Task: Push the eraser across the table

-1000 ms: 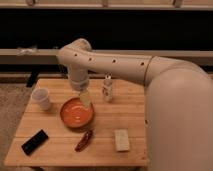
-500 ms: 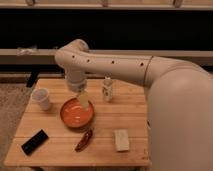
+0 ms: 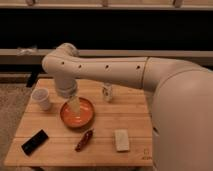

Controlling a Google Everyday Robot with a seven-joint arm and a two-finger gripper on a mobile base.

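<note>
Gripper [image 3: 75, 106] edged toward cup [image 3: 41, 98], above bowl [image 3: 90, 113] | jaws apart | eraser [image 3: 35, 142] well apart, near table [image 3: 131, 116] corner

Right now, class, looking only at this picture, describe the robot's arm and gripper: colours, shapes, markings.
The arm is a thick, rounded, cream-white tube with a row of small dark dots along it and a greyer cylindrical wrist. The gripper, above the orange bowl, has pale, cream-coloured fingers. No cables show.

Tool [image 3: 74, 104] over bowl [image 3: 87, 116], hiding bowl's middle; arm [image 3: 110, 70] cut off right.
</note>
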